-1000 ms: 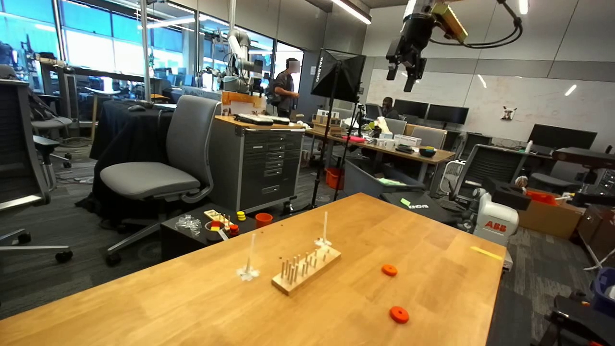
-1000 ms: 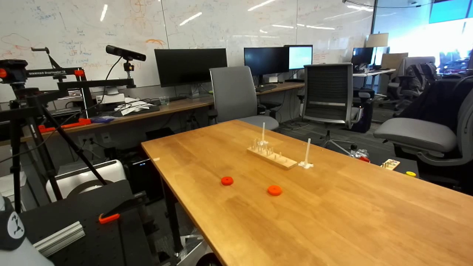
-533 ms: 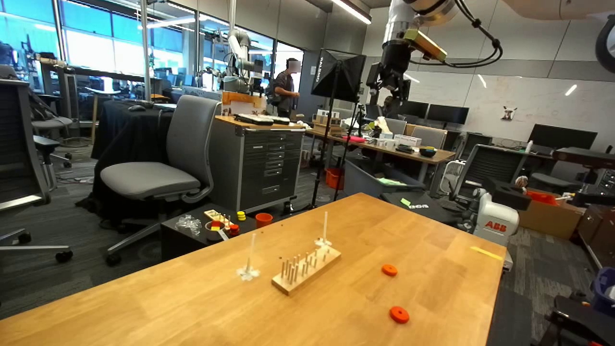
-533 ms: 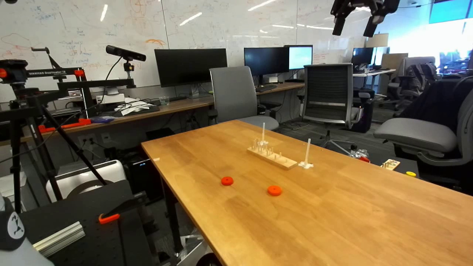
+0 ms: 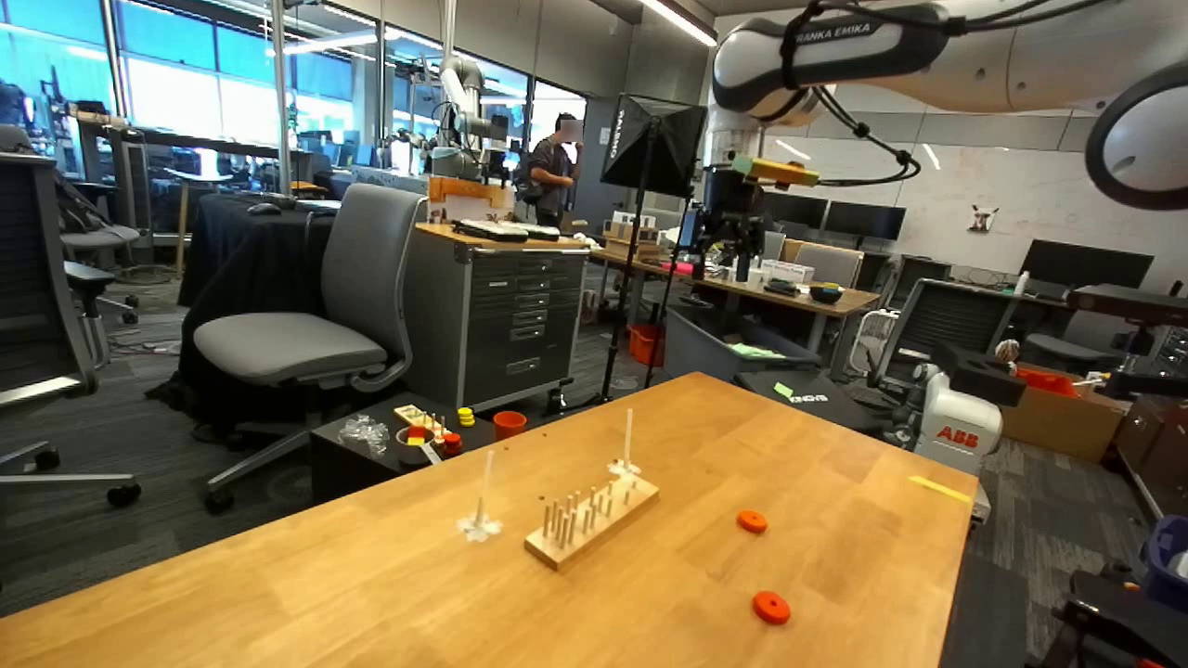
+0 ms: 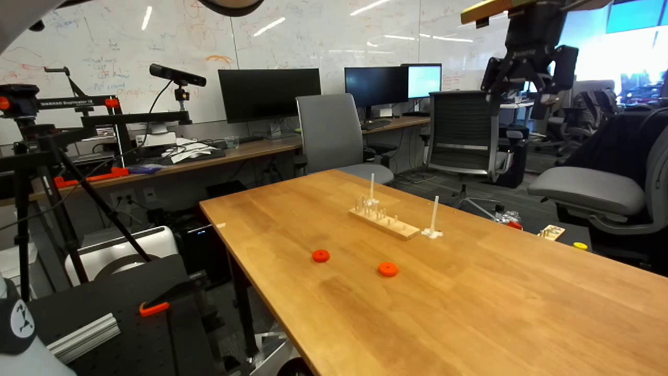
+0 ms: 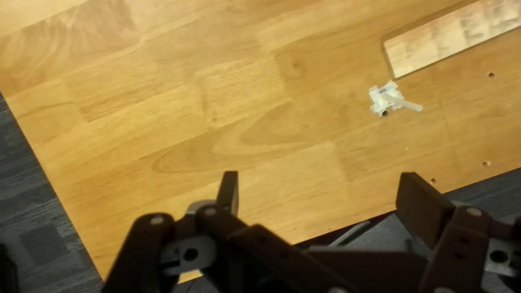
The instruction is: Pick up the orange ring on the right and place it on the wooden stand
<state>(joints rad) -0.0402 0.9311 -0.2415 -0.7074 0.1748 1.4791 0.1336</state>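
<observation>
On the smooth, grained, honey-coloured wooden table [image 6: 469, 292], the orange ring [image 6: 388, 269], flat, round and plastic-looking with a small centre hole, lies apart from the wooden stand [image 6: 404, 230], right of a near-identical second ring [image 6: 321, 256] in an exterior view. The stand's pale rectangular base carries thin upright pegs [image 5: 548, 522], and slim whitish rods [image 6: 434, 214] rise beside it from crumpled patches [image 5: 489, 530]. The dark, angular gripper [image 7: 319, 174] hangs well above, jaws spread wide with the table showing between them, lower than a moment ago, while rings and stand have stayed put.
</observation>
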